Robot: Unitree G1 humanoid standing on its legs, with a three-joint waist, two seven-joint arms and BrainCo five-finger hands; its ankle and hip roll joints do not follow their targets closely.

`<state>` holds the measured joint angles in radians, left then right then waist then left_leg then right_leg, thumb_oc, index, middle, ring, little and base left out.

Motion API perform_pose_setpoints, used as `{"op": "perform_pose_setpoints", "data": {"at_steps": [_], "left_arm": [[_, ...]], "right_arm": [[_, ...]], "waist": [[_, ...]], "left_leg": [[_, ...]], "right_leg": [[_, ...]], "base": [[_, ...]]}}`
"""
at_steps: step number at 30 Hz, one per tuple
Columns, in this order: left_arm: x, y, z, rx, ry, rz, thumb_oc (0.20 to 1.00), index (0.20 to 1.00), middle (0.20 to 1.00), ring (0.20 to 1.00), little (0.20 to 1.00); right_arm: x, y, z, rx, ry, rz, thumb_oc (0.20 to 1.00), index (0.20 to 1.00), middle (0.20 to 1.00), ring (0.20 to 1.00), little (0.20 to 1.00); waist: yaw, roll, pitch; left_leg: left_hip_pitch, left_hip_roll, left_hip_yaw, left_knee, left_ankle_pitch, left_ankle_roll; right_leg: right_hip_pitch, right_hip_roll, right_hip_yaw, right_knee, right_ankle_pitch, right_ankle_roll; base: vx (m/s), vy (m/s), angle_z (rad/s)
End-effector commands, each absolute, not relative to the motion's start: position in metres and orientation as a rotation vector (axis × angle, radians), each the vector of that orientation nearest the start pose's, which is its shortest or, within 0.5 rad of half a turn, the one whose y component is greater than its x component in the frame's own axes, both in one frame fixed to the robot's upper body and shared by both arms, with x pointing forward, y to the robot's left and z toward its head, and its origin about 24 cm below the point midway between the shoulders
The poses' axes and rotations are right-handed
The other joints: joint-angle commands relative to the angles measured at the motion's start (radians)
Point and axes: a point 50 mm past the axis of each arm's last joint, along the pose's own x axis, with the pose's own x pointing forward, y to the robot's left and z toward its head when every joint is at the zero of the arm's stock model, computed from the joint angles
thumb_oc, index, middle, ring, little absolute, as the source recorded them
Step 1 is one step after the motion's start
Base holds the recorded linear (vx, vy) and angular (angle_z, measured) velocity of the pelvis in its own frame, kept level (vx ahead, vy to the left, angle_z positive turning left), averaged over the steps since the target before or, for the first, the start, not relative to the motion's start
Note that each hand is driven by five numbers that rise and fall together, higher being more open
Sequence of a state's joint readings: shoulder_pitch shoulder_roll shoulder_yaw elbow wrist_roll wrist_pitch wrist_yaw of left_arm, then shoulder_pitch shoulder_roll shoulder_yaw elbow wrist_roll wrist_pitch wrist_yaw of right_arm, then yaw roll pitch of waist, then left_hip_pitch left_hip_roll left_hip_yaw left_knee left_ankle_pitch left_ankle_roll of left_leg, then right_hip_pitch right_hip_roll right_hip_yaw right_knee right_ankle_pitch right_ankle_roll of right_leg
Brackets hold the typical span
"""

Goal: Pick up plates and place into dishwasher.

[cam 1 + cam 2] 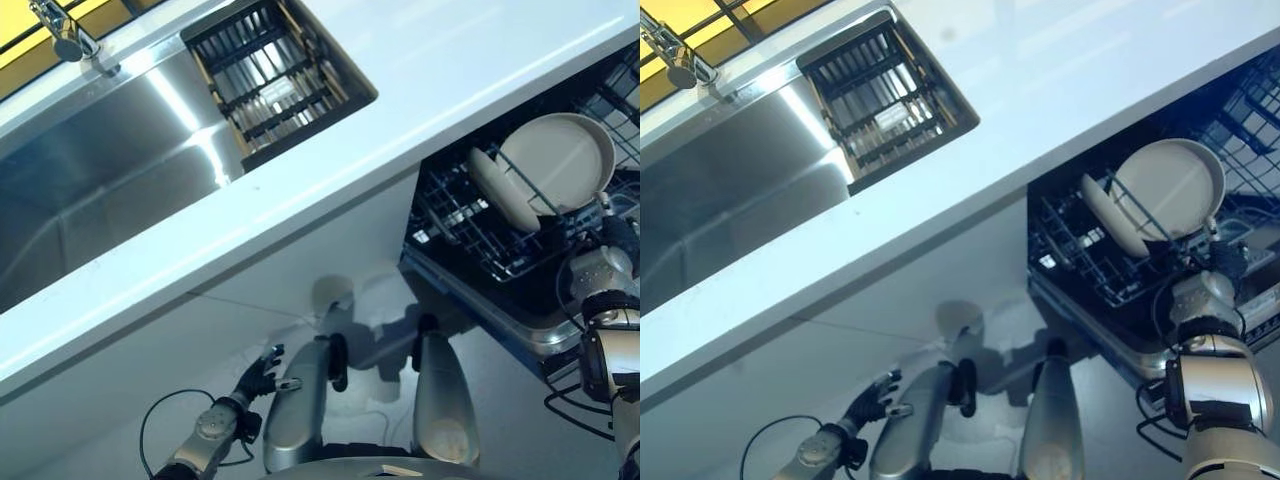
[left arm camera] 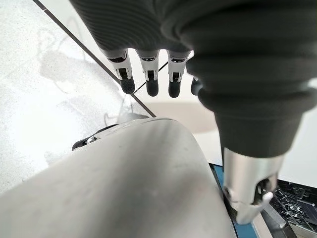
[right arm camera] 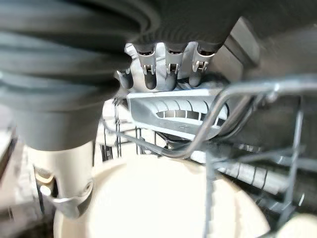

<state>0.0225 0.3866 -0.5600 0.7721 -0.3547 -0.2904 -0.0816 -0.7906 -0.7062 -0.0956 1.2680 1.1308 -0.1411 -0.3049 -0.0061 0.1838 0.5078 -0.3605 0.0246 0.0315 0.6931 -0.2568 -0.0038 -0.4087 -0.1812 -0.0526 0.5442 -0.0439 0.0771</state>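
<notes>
Two round cream ceramic plates (image 1: 545,165), one on edge, one face up, in dark wire dishwasher rack (image 1: 470,225); stiff, slick, breakable, grip by rim. R hand (image 3: 168,64) beside them, fingers relaxed, empty; L hand (image 2: 148,74) relaxed, empty, low.

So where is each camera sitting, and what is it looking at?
Left eye view: on the head, looking down at the counter, sink and dishwasher rack; left hand shows low down.
Right eye view: beside it, same scene; right hand is by the plates.
Left wrist view: on the left wrist, looking along straight fingers at the floor.
Right wrist view: on the right wrist, inside the rack above a cream plate.
Both eye views share the counter, sink and rack.
</notes>
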Motion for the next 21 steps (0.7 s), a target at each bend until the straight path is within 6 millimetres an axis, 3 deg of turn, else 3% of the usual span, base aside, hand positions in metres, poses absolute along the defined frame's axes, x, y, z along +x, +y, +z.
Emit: {"op": "perform_pose_setpoints", "data": {"at_steps": [1, 6, 21], "left_arm": [[0.142, 0.183, -0.116, 0.191, 0.689, -0.364, 1.0, 1.0, 1.0, 1.0, 1.0], [0.143, 0.18, -0.114, 0.181, 0.68, -0.37, 1.0, 1.0, 1.0, 1.0, 1.0], [0.147, 0.183, -0.107, 0.184, 0.641, -0.367, 1.0, 1.0, 1.0, 1.0, 1.0]], "right_arm": [[0.33, -0.383, 0.12, 0.844, -0.105, -0.89, 1.0, 1.0, 1.0, 1.0, 1.0], [0.339, -0.375, 0.127, 0.971, -0.172, -0.786, 1.0, 1.0, 1.0, 1.0, 1.0], [0.363, -0.356, 0.173, 0.816, -0.251, -0.611, 1.0, 1.0, 1.0, 1.0, 1.0]], "waist": [[0.065, 0.007, -0.001], [0.068, 0.018, 0.0], [0.096, 0.012, 0.012]], "left_leg": [[-0.077, 0.037, -0.059, 0.062, 0.049, -0.041], [-0.082, 0.03, -0.059, 0.055, 0.043, -0.039], [-0.093, 0.03, -0.087, -0.021, 0.089, -0.044]], "right_leg": [[0.083, -0.026, -0.015, 0.003, -0.063, -0.024], [0.059, -0.032, -0.014, 0.024, -0.069, -0.023], [0.028, -0.019, -0.04, 0.03, -0.081, -0.04]], "base": [[0.03, 0.016, 0.1], [0.01, 0.009, 0.06], [-0.02, -0.004, 0.05]]}}
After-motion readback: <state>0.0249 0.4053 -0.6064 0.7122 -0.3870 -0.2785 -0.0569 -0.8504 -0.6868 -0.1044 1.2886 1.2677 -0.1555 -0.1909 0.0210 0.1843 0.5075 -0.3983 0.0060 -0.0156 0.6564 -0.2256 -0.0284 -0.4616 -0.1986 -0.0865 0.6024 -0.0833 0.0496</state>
